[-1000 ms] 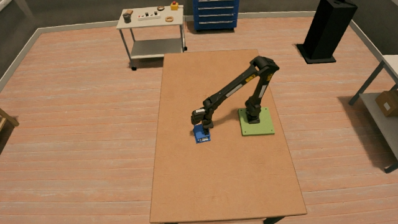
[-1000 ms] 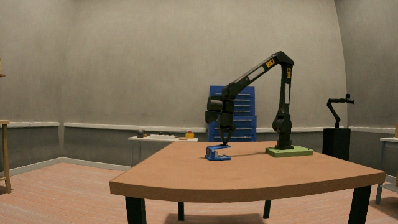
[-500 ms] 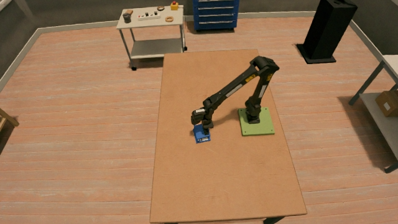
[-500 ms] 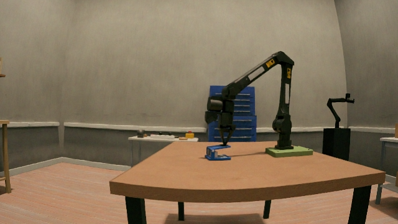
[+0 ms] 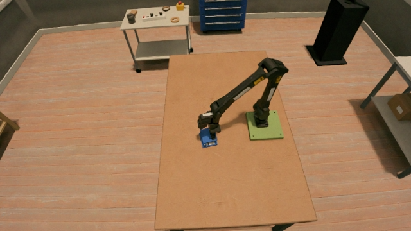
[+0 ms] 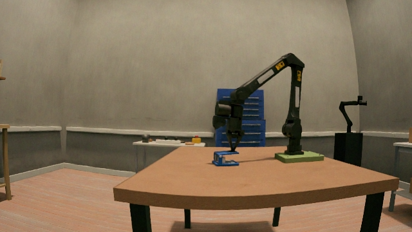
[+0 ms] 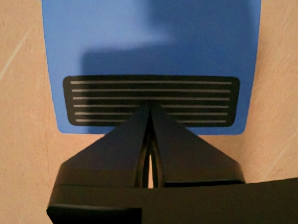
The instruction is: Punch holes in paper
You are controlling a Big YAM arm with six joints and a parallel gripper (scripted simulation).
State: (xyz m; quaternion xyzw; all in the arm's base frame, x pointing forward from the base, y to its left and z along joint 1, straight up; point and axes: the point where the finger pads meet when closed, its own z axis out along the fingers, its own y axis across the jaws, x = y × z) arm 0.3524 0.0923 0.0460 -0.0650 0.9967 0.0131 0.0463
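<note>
A blue hole punch (image 5: 208,138) stands on the brown table, left of the arm's green base plate; it also shows in the exterior view (image 6: 224,158). In the wrist view its blue lever (image 7: 149,43) fills the frame, with a black ribbed pad (image 7: 150,100) near its front edge. My gripper (image 7: 150,111) is shut and empty, and its fingertips point straight down onto the ribbed pad. In the side view the gripper (image 6: 232,149) touches the raised end of the lever, which stands a little above the punch's base. The paper is not visible.
The arm's green base plate (image 5: 264,124) sits on the table right of the punch. Off the table stand a cart with small items (image 5: 156,19), a blue drawer cabinet (image 5: 222,14) and a black pedestal (image 5: 338,30).
</note>
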